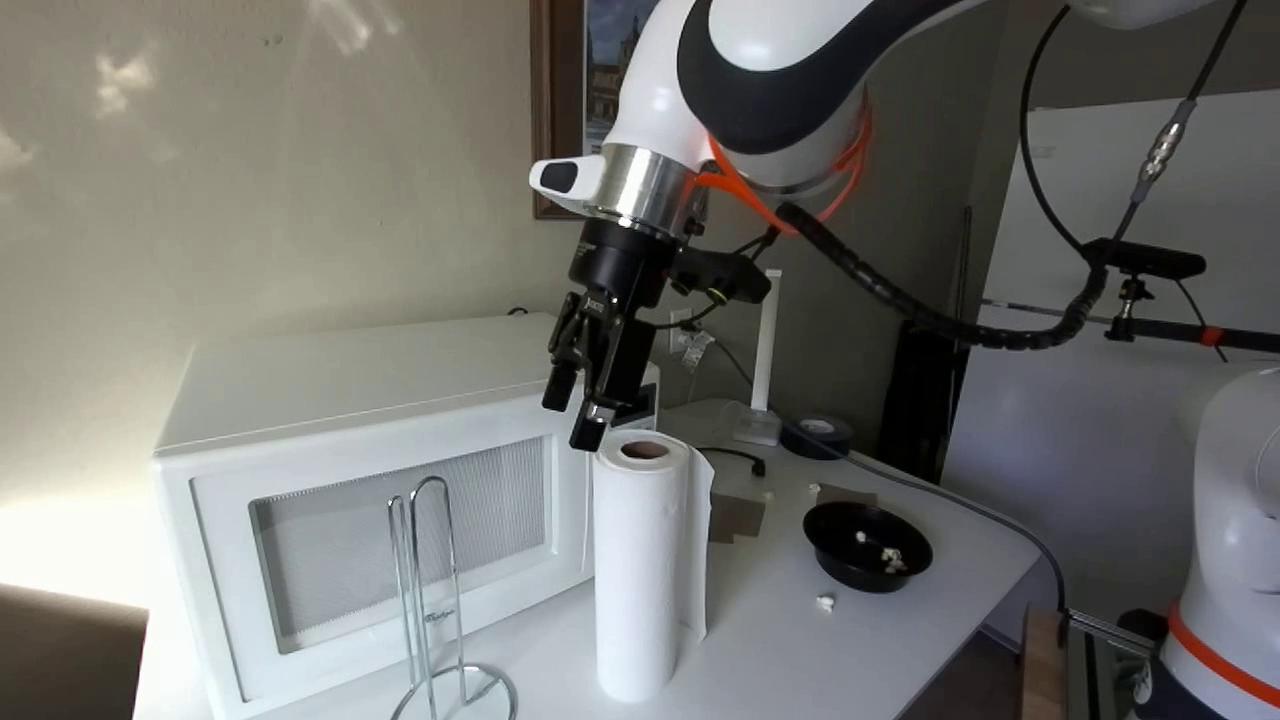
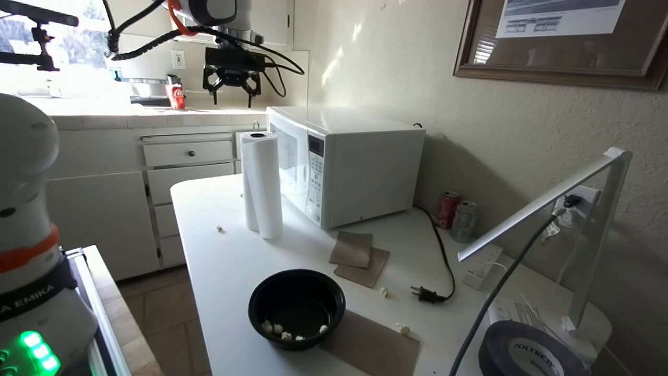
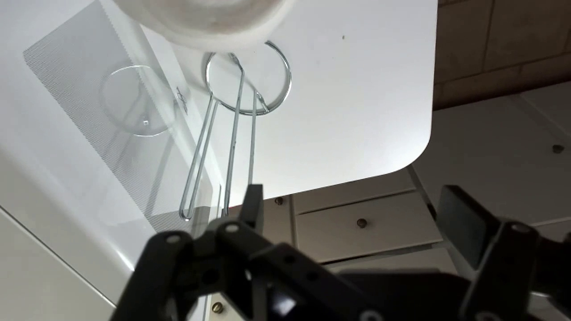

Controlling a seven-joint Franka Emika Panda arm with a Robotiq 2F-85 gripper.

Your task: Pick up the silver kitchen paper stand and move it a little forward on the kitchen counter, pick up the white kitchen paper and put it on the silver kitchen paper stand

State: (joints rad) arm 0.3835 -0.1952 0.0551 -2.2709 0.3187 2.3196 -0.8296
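Lateral offset before grasping

The claw (image 3: 354,205) is released, jaws apart, nothing between them. The silver kitchen paper stand (image 3: 235,133) is upright on the counter (image 3: 357,98), in front of the microwave (image 2: 349,167). In the wrist view, the stand's vertical loops lie on the claw's microwave side, outside the jaw gap. The white kitchen paper (image 1: 635,570) stands near it, not touching. Likely next step: shift the claw toward the microwave, then lower it over the loops.

The white arm (image 1: 655,105) has a silver collar (image 1: 640,187), orange band (image 2: 28,249), ribbed cable (image 1: 1000,337) and black fingers (image 3: 465,225).
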